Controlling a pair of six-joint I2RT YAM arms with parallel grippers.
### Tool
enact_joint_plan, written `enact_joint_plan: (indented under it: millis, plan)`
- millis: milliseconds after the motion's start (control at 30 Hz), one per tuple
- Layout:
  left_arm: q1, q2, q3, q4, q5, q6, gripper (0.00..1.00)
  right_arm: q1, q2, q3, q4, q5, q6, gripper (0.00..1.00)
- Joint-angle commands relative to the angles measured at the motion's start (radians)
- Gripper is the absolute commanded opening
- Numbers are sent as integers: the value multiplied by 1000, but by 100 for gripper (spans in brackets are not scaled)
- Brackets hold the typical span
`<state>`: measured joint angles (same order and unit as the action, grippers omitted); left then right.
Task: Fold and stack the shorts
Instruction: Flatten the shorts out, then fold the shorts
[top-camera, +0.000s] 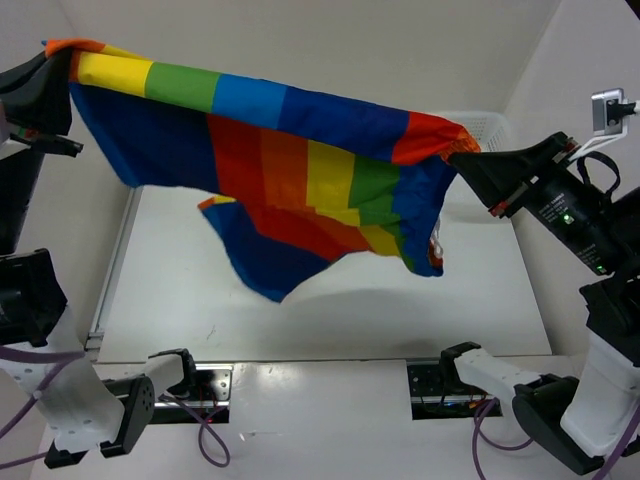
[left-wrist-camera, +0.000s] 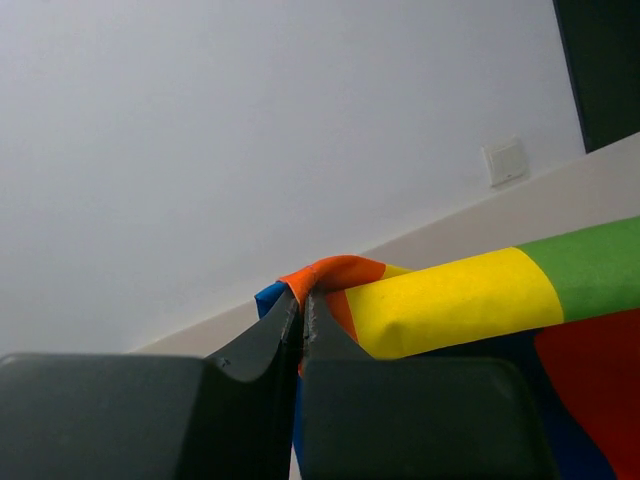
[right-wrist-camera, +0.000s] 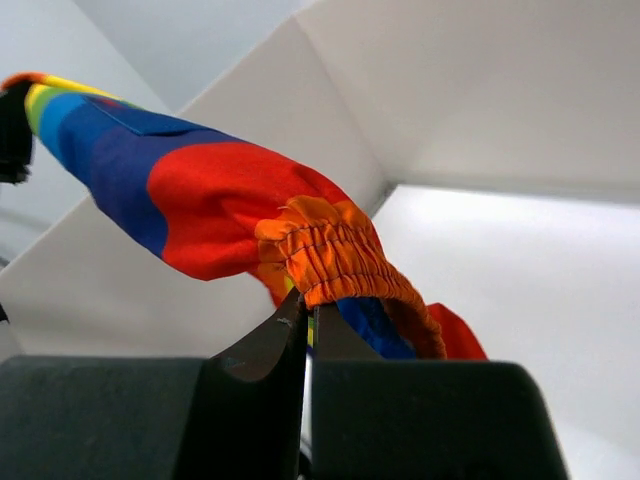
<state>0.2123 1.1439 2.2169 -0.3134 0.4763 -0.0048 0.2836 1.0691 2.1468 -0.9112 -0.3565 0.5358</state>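
The rainbow-striped shorts (top-camera: 300, 170) hang stretched in the air between my two grippers, well above the white table (top-camera: 330, 310). My left gripper (top-camera: 62, 62) is shut on the orange corner at the top left; in the left wrist view its jaws (left-wrist-camera: 303, 298) pinch the orange and yellow fabric (left-wrist-camera: 440, 300). My right gripper (top-camera: 458, 155) is shut on the orange elastic waistband at the right; in the right wrist view its jaws (right-wrist-camera: 308, 310) pinch the gathered orange band (right-wrist-camera: 335, 255). The lower part of the shorts droops toward the table. The white drawstring shows at the right edge.
A white mesh basket (top-camera: 478, 126) stands at the back right, partly behind the shorts. White walls enclose the table at the back and sides. The arm bases and cables (top-camera: 200, 420) sit along the near edge.
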Motion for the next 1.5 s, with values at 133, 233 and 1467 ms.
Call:
enact_joint_plan:
  millis: [133,233,1467]
  plan:
    - [-2,63,-34,-40,-97,5,0,-3,-41,-295,70,10,145,0]
    - [-2,76,-162,8,-50,5,0,-3,-52,-431,121,63,145,0]
    - [-24,245,-1012,63,151,5,0,-204,498,-843,476,-147,39,0]
